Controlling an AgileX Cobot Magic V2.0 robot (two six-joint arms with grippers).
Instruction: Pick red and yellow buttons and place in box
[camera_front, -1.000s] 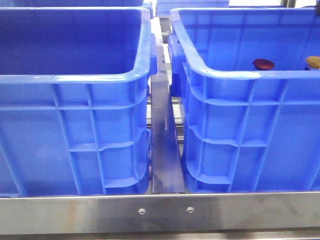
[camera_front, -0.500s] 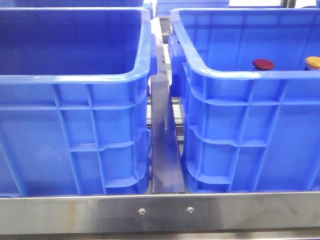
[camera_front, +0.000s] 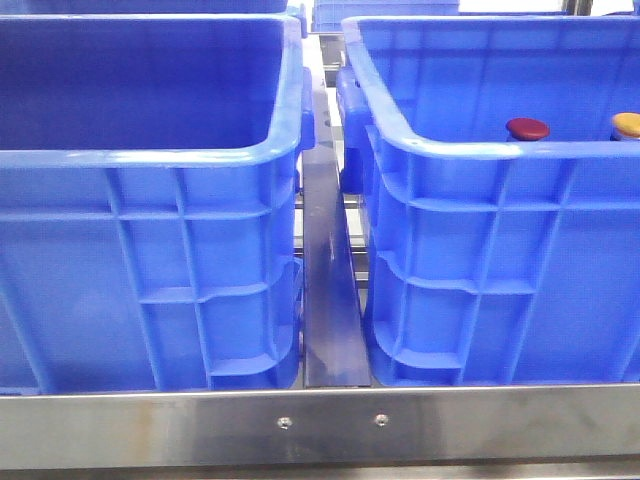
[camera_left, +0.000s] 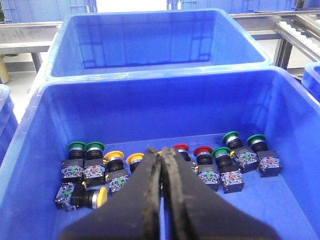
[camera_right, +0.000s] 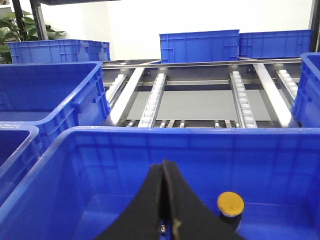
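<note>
In the front view, the red button (camera_front: 527, 128) and yellow button (camera_front: 627, 124) sit inside the right crate (camera_front: 470, 260), upper right of frame; the left crate (camera_front: 150, 250) shows none. Both the left gripper (camera_left: 161, 165) and right gripper (camera_right: 164, 175) have fingers pressed together, holding nothing.

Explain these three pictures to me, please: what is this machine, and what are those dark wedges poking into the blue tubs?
It is a two-armed robot that sorts push buttons. One picture looks forward at two blue crates: the left crate and the right crate, where a red button and a yellow button peek over the rim. The other two come from cameras on the wrists. The dark wedges are the robot's hands. The left hand, closed and empty, hangs over a crate of green, yellow and red buttons. The right hand, also closed and empty, hangs beside a yellow button.
</note>
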